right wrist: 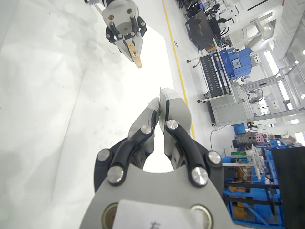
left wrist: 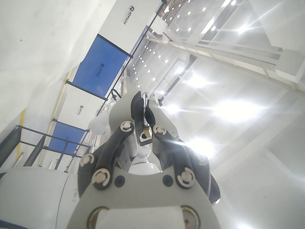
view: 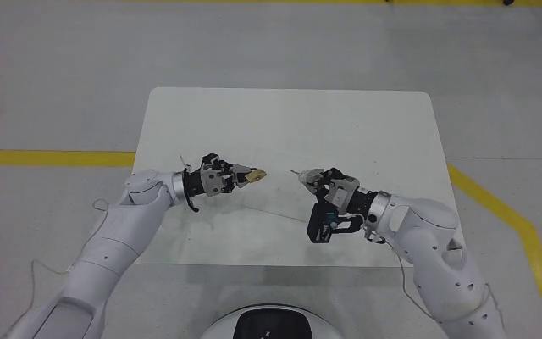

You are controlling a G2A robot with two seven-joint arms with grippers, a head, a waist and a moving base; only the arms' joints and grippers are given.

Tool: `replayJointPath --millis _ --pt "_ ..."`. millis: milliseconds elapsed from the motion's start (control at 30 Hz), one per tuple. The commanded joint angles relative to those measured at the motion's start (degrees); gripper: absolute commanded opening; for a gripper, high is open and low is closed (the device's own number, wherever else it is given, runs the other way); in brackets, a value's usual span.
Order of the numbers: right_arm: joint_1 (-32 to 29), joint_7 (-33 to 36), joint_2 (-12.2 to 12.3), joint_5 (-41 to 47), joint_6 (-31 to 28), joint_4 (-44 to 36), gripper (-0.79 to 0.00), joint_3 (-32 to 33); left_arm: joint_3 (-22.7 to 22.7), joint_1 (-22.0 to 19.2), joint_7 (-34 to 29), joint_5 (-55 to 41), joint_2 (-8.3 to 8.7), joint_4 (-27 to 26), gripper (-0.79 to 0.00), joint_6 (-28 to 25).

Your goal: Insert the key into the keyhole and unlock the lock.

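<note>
Above one table (view: 381,119), left pincer (view: 244,176) clamped on one brass lock (right wrist: 134,54), right pincer (view: 307,177) pinching one key (view: 295,173)

Small brass padlock (view: 257,175), held off the table (view: 288,127) in the left gripper (view: 247,176), left of centre, keyhole end facing right, thin silvery key (view: 295,173), pinched in the right gripper (view: 309,177), pointing left at the padlock, apart from it
</note>
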Motion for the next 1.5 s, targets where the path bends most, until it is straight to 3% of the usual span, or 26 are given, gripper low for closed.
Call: replayJointPath --millis 0,267,433,700,833,1033,1467 --pt "-0.02 0.05 -0.01 0.70 0.05 0.08 -0.785 0.10 -0.08 0.12 -0.05 -0.41 -0.03 0.01 -0.785 0.03" --pt "-0.01 1.37 0.06 -0.87 0.22 0.02 -0.785 0.17 -0.08 0.12 -0.05 -0.41 -0.03 0.01 -0.785 0.03" --pt "1.32 3.56 0.76 -13.00 -3.01 -4.82 -0.785 -3.35 -0.08 0.12 -0.05 -0.41 -0.03 0.01 -0.785 0.03" --pt "7.93 2.30 0.74 -17.14 -9.99 -4.35 -0.785 -10.67 -0.08 0.12 -0.05 -0.41 -0.03 0.01 -0.785 0.03" --pt "11.64 8.85 -0.17 -17.96 -12.24 -3.16 -0.785 -14.98 -0.08 0.12 -0.05 -0.41 -0.03 0.01 -0.785 0.03" --pt "14.99 17.91 -2.02 -12.08 -13.00 -2.13 -0.785 -18.48 -0.08 0.12 -0.05 -0.41 -0.03 0.01 -0.785 0.03" --pt "16.47 35.34 -4.62 -5.29 -12.46 -4.46 -0.785 -22.64 -0.30 0.75 1.70 0.06 -0.03 -1.12 -0.785 -0.90"
